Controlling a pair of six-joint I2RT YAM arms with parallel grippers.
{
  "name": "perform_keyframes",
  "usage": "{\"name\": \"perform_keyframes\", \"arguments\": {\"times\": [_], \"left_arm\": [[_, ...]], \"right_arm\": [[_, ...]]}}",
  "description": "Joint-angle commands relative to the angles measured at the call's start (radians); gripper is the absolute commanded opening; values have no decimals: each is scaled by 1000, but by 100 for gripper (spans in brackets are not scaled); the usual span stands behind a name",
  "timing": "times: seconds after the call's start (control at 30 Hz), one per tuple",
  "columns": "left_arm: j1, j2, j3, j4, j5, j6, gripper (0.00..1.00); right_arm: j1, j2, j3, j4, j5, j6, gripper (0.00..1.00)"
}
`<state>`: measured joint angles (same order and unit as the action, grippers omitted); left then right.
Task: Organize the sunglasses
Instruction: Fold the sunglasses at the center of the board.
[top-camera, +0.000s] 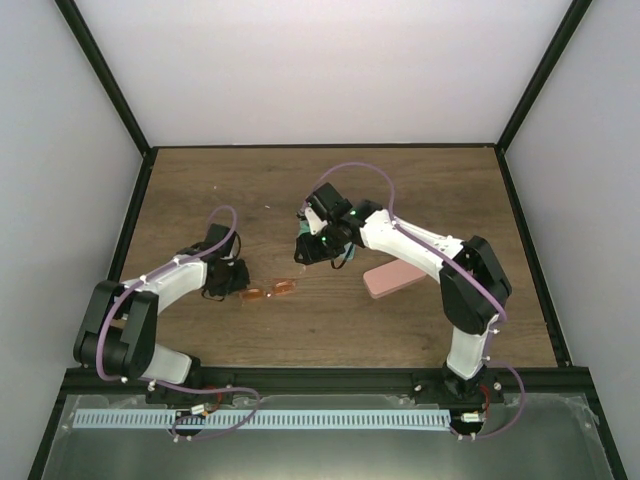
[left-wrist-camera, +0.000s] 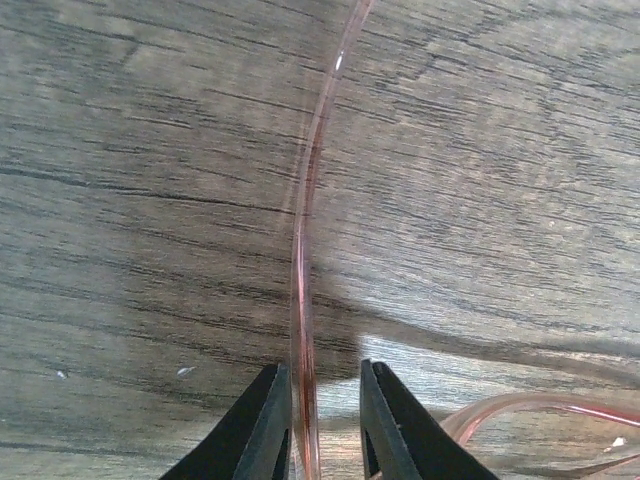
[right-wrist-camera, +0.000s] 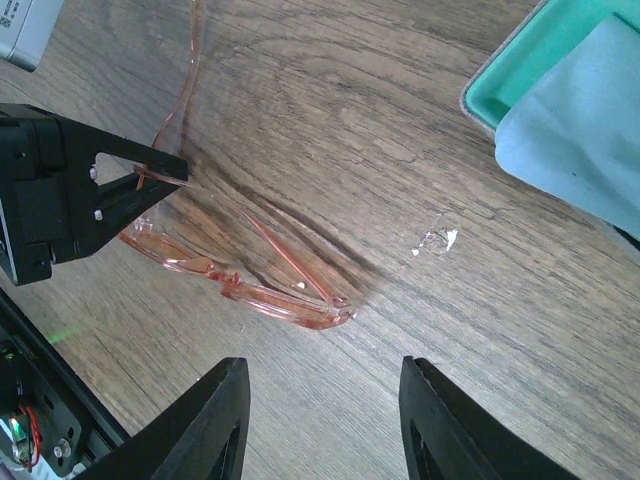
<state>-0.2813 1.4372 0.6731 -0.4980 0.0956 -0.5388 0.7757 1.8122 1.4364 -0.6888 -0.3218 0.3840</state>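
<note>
The left gripper (left-wrist-camera: 320, 372) had its fingers slightly apart, with one thin side arm of the sunglasses (right-wrist-camera: 250, 295) running loosely between them. The pinkish clear pair lay on the wooden table (top-camera: 200, 190). The right gripper (right-wrist-camera: 322, 372) hung above them, fingers apart and empty, near an open case (right-wrist-camera: 505, 80) holding a blue cloth (right-wrist-camera: 585, 130).

The sunglasses (right-wrist-camera: 250, 292) are translucent pink-orange, the table (right-wrist-camera: 400, 130) brown wood-grain, the case (right-wrist-camera: 512, 68) teal inside, its cloth (right-wrist-camera: 580, 130) pale blue.
</note>
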Motion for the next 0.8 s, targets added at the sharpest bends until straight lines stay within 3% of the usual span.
{"name": "perform_keyframes", "arguments": {"times": [0.0,0.13,0.3,0.47,0.77], "left_arm": [[-6,6,-3,-36,25,24,23],[-5,-61,27,-56,49,40,35],[-1,-162,88,-84,-60,30,48],[12,-133,132,-66,-87,26,57],[28,61,214,-15,-146,49,55]], "right_arm": [[5,15,10,-4,-24,13,43],[16,16,9,1,-36,0,44],[47,19,-34,13,-47,-11,44],[80,16,-87,25,-61,-21,44],[101,24,-187,55,-109,-35,37]]}}
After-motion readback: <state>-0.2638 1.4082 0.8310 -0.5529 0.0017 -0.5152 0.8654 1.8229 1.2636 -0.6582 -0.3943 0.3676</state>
